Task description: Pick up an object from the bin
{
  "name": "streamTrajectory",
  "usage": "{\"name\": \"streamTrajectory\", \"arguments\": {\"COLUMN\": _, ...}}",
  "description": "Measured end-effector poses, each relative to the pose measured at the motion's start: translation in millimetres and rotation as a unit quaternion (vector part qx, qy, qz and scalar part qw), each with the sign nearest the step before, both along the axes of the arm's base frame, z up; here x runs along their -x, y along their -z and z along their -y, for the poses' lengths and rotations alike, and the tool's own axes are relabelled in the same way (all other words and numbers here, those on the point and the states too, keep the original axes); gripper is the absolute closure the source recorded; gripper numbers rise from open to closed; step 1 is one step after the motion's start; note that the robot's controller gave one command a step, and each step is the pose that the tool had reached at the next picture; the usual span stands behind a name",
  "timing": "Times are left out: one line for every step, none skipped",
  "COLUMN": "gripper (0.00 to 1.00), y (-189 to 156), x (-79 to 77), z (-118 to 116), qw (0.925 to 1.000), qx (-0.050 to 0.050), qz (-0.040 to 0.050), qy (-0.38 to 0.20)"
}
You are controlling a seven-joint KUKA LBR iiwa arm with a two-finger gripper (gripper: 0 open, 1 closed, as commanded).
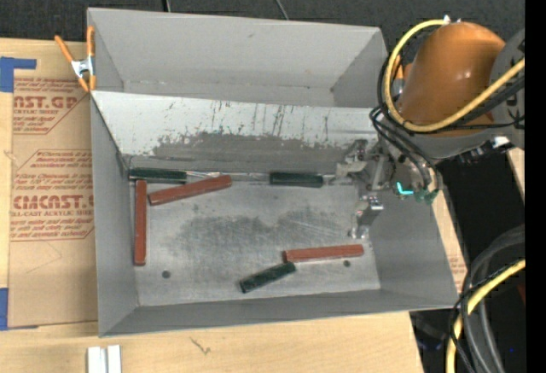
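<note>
Orange-capped arm (448,72), pincer (365,226) near right end of red-brown stick (322,254), apart or together impossible to tell, dark green stick (267,276) alongside

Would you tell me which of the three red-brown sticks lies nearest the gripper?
The red-brown stick at the front right of the bin, close by the gripper; the tilted stick and the left-wall stick lie far to its left.
</note>
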State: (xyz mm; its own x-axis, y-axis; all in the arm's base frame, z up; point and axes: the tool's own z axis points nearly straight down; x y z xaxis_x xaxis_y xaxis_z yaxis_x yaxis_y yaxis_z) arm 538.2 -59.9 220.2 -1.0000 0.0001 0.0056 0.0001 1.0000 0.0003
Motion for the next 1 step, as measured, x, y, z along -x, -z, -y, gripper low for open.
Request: {"name": "streamTrajectory", "arguments": {"gripper": 0.0, "y": -2.0, "x": -0.6, "z": 0.0, "qw": 1.0, "qx": 0.0, "qz": 0.0018, "qy": 0.0}}
